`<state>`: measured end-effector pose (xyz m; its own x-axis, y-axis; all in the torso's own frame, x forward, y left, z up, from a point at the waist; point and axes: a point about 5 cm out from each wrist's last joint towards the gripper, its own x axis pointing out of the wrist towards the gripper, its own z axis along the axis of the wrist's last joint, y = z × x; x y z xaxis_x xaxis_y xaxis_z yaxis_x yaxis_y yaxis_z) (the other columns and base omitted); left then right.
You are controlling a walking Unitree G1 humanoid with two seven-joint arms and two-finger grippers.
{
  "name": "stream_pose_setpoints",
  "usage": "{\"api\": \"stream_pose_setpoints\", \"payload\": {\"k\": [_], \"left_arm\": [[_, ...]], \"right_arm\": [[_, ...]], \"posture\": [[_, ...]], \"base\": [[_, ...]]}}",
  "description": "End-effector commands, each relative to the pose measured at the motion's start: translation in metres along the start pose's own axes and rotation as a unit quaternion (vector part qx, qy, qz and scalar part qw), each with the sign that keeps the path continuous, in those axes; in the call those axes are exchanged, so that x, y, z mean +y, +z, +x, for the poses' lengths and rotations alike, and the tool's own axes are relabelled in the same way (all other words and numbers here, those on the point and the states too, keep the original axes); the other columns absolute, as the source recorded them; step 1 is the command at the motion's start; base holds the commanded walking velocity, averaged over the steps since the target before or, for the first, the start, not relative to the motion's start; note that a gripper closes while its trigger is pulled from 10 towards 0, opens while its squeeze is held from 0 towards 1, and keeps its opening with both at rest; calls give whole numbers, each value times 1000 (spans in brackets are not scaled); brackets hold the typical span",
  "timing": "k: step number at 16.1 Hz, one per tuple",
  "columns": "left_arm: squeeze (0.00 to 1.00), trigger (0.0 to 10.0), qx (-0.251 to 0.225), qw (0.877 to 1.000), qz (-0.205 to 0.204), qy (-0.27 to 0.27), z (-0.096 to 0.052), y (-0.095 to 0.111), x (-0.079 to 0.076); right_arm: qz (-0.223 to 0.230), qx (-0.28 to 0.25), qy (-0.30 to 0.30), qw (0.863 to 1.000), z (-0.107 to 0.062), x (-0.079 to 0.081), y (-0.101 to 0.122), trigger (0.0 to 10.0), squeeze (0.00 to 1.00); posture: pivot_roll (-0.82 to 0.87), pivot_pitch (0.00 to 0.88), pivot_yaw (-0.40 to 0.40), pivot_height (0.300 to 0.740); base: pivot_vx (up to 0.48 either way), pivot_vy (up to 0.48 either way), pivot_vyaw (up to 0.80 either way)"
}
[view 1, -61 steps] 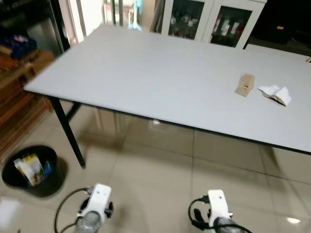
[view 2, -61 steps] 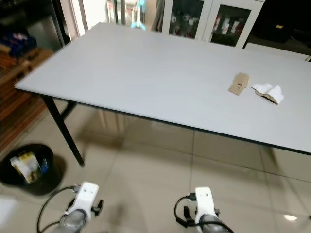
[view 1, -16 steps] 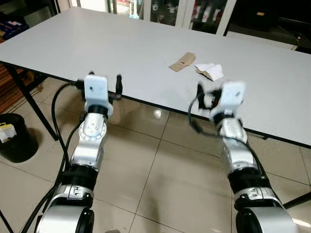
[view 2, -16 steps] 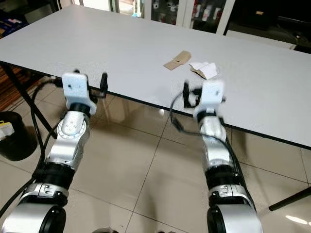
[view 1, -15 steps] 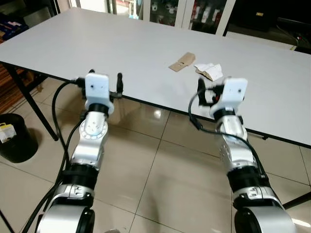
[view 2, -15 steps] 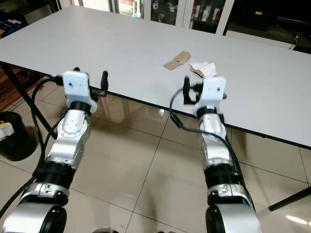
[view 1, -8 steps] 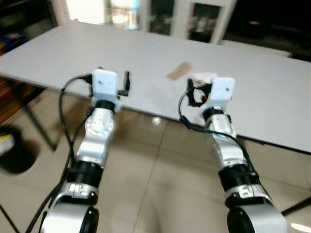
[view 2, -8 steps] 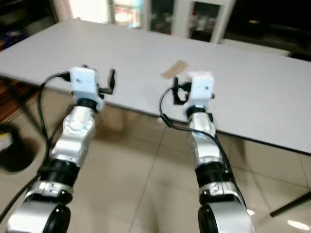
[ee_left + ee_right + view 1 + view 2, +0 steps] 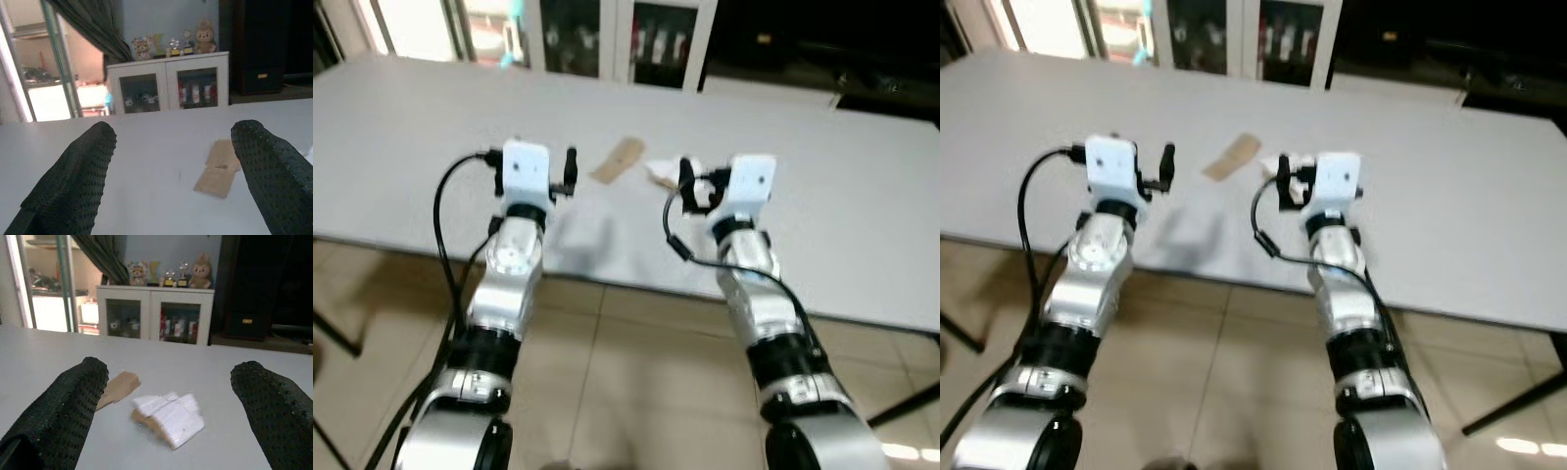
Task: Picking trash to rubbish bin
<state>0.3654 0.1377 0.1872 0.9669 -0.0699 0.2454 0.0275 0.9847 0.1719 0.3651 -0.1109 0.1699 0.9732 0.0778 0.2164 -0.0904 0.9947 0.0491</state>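
Both arms are up over the near edge of the big pale grey table [image 9: 411, 137], and the trash sits just beyond them: a crumpled white wad of paper with a brown underside [image 9: 168, 417] and, beside it on the robot's left, a flat tan piece of cardboard [image 9: 618, 160]. The risk here, as I read it, is that flat cardboard: it lies flush on the smooth tabletop, so long fingers coming down on it may simply skid it away from the table's near edge instead of getting under it. The crumpled wad looks light and springy, and a pinch on one loose fold could let it slip out on the way to the bin. The two pieces lie close together too, so a reach for one could nudge the other. Now the pose: the right gripper [image 9: 171, 396] is lined up on the wad, its two black textured fingers [image 9: 63, 406] spread wide with the wad framed between them and nothing held. The left gripper [image 9: 171, 161] is held level above the table, fingers likewise wide apart and empty, with the cardboard ahead of it, nearer its one finger [image 9: 266, 166]. Neither gripper touches the table or the trash.
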Motion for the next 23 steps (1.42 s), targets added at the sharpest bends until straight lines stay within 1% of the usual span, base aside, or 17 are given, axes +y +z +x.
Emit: {"api": "stream_pose_setpoints", "payload": {"k": [1,5,7,8,13,15,19,21,23], "left_arm": [[0,10000,-5,1000,-3,-22,1,5,-12],[0,10000,-4,1000,-5,-27,2,7,-13],[0,10000,-2,1000,-6,-27,3,6,-13],[0,10000,-2,1000,-6,-28,3,6,-13],[0,10000,1,999,-5,-31,2,7,-12],[0,10000,1,999,-8,-47,0,6,-14],[0,10000,0,999,-7,-52,-2,5,-16],[0,10000,7,998,-8,-64,-3,3,-19],[0,10000,19,995,-10,-97,-5,-1,-25]], "right_arm": [[-6,-6,-15,1000,3,-11,6,10000,0],[-7,-4,-10,1000,4,-10,7,10000,0],[-4,-3,-13,1000,2,-11,6,10000,0],[-10,-6,-12,1000,1,-11,6,10000,0],[-7,-4,-6,1000,3,-8,7,10000,0],[-5,-4,-4,1000,3,-6,7,10000,0],[-4,-1,0,1000,2,-4,5,10000,0],[-3,0,0,1000,2,-4,5,10000,0],[-3,2,2,1000,2,-2,5,10000,0]], "posture": [[15,0,-68,740],[11,0,-66,740],[7,0,-65,740],[8,0,-67,740],[12,2,-72,740],[13,6,-70,740],[13,14,-67,740],[14,14,-66,740],[13,12,-64,740]], "base": [[480,0,0],[480,0,0],[480,0,-800],[480,0,0],[480,0,0],[424,0,0],[0,0,0],[0,0,0],[0,0,0]]}}
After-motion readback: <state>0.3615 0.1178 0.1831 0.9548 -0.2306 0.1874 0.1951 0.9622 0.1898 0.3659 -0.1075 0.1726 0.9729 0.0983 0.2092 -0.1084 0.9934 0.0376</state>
